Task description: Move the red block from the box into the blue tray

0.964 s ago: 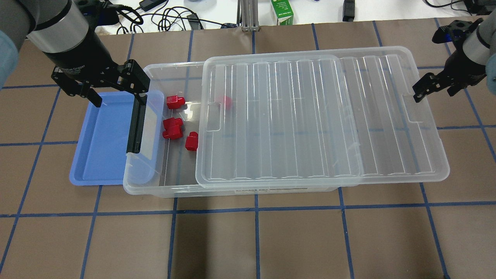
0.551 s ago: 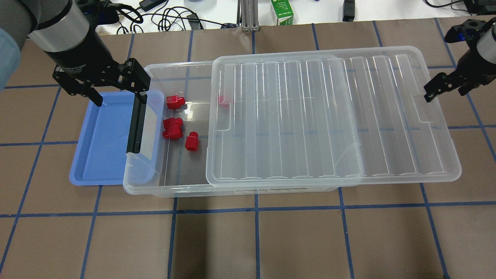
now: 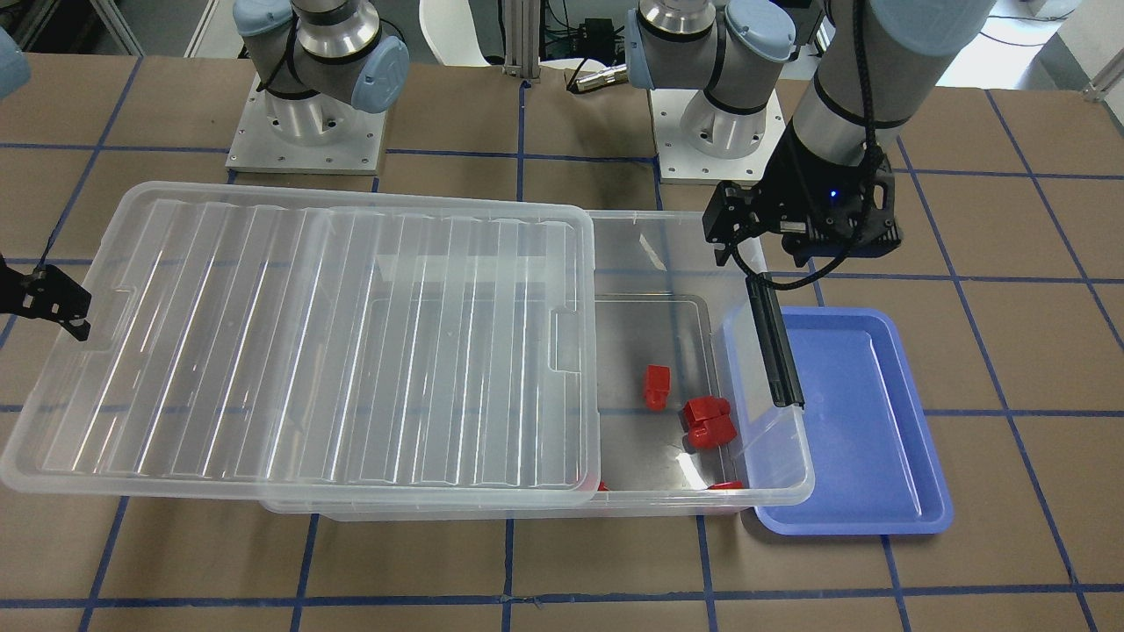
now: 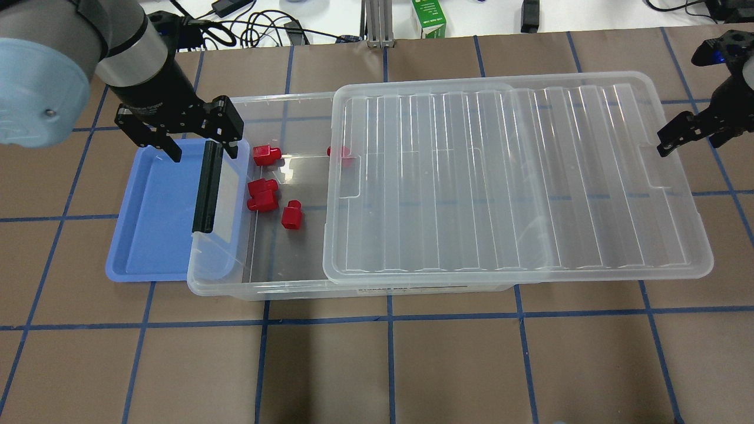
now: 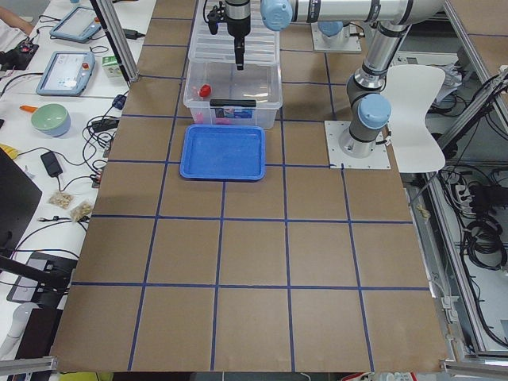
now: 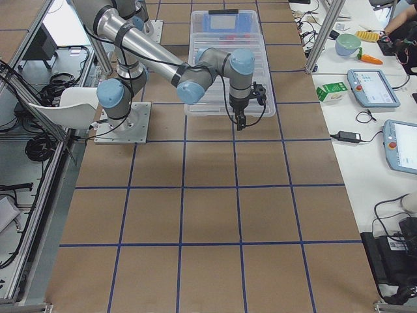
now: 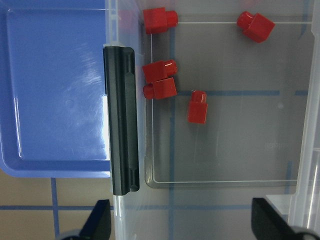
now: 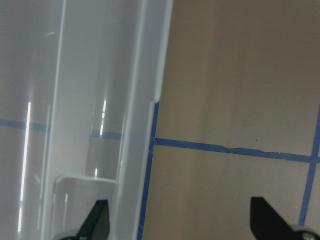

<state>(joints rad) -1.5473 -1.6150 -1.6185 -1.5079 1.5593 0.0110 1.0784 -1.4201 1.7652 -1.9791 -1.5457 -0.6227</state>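
The clear box [image 4: 259, 291] lies across the table. Its ribbed lid [image 4: 518, 176] is slid right, leaving the left end uncovered. In the uncovered end lie a small red block [image 4: 291, 215], another stubbed red block [image 4: 266, 155], two red blocks lying against each other, and a red block [image 4: 340, 154] partly under the lid's edge. The blue tray [image 4: 153, 218] is empty, tucked against the box's black clip handle [image 4: 206, 188]. My left gripper [image 4: 202, 150] hangs open above the handle end. My right gripper [image 4: 671, 141] is open at the lid's right edge.
In the left wrist view the small block [image 7: 197, 106] lies apart from the two touching blocks, with bare box floor [image 7: 240, 150] around it. Cables and a green carton [image 4: 429, 17] lie beyond the table's far edge.
The lid has slid further right along with my right gripper, uncovering more of the box. My left gripper has moved down a little, still over the handle end.
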